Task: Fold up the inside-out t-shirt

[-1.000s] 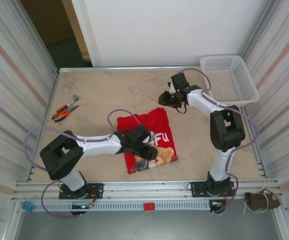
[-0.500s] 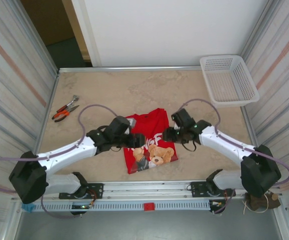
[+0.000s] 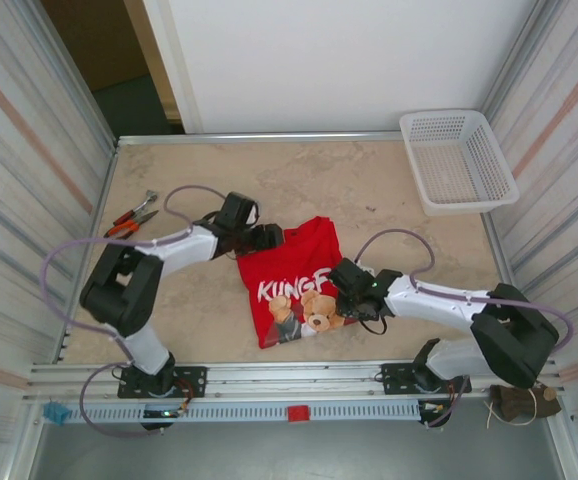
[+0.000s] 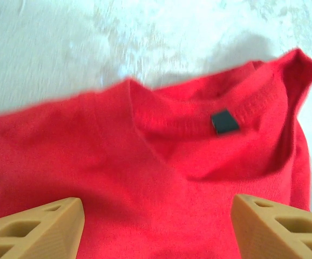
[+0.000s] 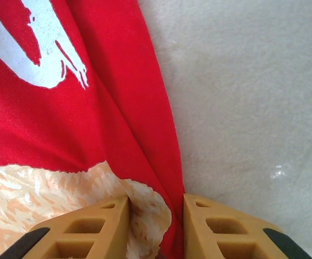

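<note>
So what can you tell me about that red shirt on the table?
The t-shirt is bright red soft cloth, lying partly folded on the table, white lettering and a teddy-bear print facing up. Its ribbed collar carries a small dark tag. The right gripper is closing on its right edge; the left gripper hovers open at the collar.

T-shirt (image 3: pixel 291 278) between pliers (image 3: pixel 129 217) and basket (image 3: pixel 456 160)

Bright red t-shirt (image 3: pixel 294 275) with white lettering and tan bear print.

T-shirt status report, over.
Left hand open over the collar. Right hand closing on the t-shirt edge. T-shirt flat, print up. Nothing in the way.
</note>
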Available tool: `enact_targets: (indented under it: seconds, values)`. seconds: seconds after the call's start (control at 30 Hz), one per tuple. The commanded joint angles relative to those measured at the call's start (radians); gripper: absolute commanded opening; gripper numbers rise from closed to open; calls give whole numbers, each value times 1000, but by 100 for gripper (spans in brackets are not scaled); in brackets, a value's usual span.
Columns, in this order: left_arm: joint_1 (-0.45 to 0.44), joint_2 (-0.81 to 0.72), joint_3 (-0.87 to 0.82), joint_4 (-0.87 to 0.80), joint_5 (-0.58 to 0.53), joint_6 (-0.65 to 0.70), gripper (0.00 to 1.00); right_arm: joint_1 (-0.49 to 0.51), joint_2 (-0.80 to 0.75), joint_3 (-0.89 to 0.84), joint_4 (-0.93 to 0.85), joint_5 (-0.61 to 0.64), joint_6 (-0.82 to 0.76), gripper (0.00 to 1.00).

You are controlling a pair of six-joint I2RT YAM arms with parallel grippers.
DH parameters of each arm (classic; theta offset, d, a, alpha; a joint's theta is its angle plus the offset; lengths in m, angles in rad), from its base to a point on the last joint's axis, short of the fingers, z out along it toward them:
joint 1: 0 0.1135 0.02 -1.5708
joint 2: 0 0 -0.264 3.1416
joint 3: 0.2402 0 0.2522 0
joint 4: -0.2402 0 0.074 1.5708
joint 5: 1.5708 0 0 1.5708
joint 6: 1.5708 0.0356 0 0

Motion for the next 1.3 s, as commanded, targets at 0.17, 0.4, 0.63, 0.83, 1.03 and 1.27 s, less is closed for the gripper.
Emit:
enact_targets:
  seconds: [0.17,0.4,0.63,0.83,1.03,1.27]
  values:
    - [61,230,218,-45,64,119,72,50,-167,-123,-110,78,314,28]
    - [89,280,420,-148,90,187,72,-122,-256,35,-103,28,5,33]
    - [44,162,381,-147,107,148,72,-431,-63,161,74,-299,-351,34]
    - [17,169,314,-94,102,116,72,-445,135,230,131,-397,-412,29]
    - [15,221,310,-77,101,106,72,-436,155,169,186,-395,-381,28]
    - [15,257,303,-65,93,100,72,-425,199,154,202,-402,-382,28]
